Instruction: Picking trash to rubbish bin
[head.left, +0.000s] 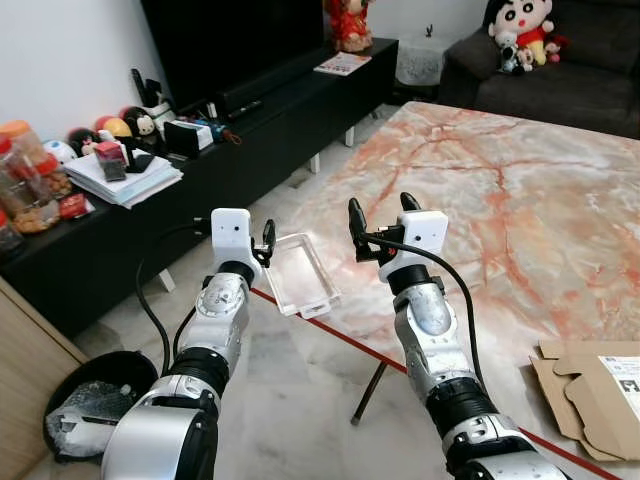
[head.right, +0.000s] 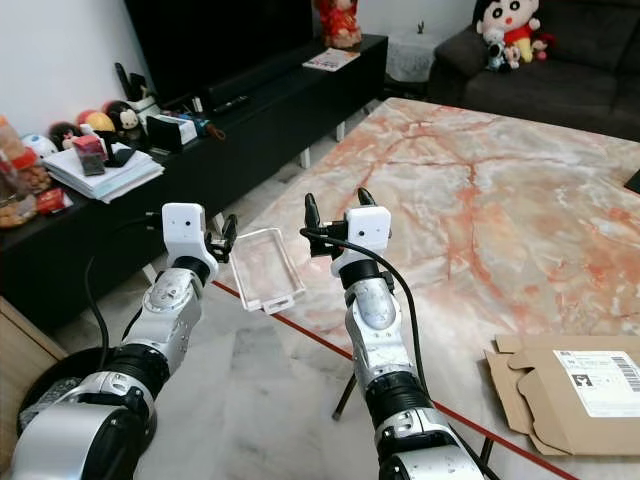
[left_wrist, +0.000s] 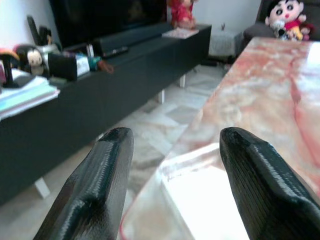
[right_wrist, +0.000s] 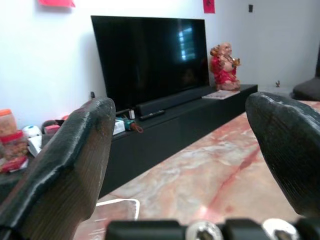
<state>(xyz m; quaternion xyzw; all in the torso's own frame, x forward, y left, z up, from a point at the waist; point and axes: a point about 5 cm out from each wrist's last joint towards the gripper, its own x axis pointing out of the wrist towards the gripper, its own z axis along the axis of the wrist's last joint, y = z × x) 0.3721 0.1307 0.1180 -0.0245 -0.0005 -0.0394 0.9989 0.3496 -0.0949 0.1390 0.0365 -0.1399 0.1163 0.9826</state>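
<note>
Both silver arms reach forward over the near left corner of the marble bench (head.left: 520, 190). The left pincer (head.left: 266, 240) has its two black fingers spread wide, above and to the left of a clear plastic tray (head.left: 302, 272), which sits at the bench's left edge and juts partly past it; neither finger touches it. The right pincer (head.left: 383, 222), just beside the tray over the bench, also gapes wide and holds nothing. By its look the tray is thin, light, slick and easily crushed or skidded, so a gentle pinch on the overhanging rim seems the best hold. It appears empty. Down on the floor at left stands a round black rubbish bin (head.left: 85, 375) with crumpled wrapping (head.left: 80, 412) inside.
</note>
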